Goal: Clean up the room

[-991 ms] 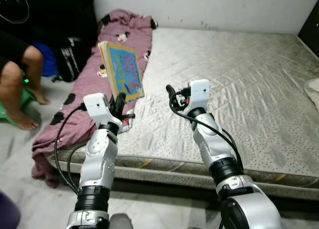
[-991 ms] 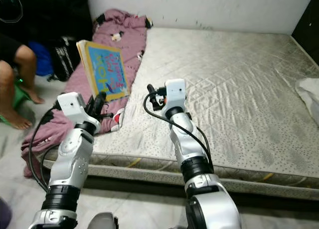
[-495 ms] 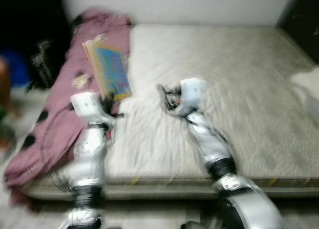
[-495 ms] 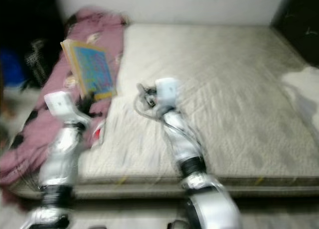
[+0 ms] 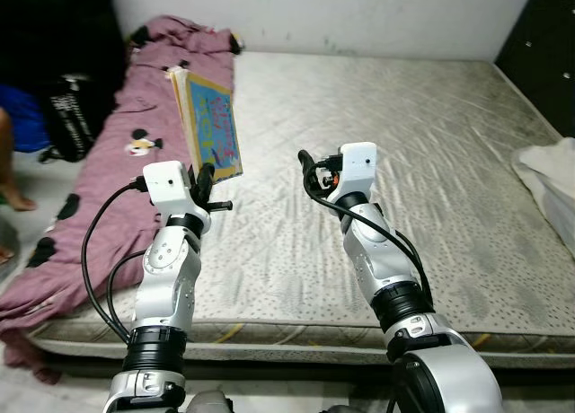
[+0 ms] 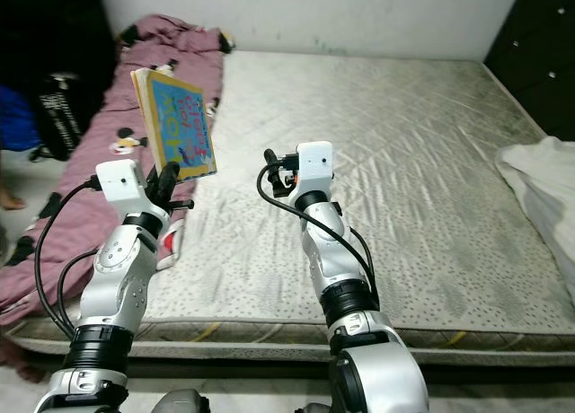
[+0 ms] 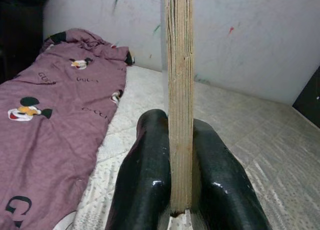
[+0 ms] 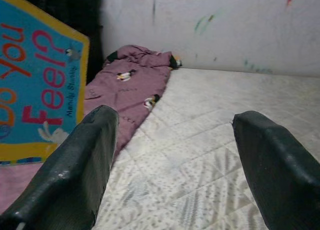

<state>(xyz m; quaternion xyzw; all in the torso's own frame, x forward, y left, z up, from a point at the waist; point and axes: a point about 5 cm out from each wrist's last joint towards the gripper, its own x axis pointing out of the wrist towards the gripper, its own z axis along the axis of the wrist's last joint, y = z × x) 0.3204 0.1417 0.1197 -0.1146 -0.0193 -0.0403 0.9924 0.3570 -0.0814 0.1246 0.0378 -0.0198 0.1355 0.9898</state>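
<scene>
The left gripper (image 7: 180, 177) was clamped on the bottom edge of the book (image 5: 214, 126), which stood upright above it over the mattress (image 5: 431, 153); such a low grip risked the book tipping or slipping. The right gripper (image 8: 175, 165) hung wide open, empty, beside it

A: What differs from a second ago?
B: The camera has swung right; the white cloth (image 6: 539, 175) at the mattress's (image 5: 431, 144) right edge shows more.
A: And the book (image 5: 208, 126)?
B: Carried along at the same height by the left end effector (image 5: 203, 178).
</scene>
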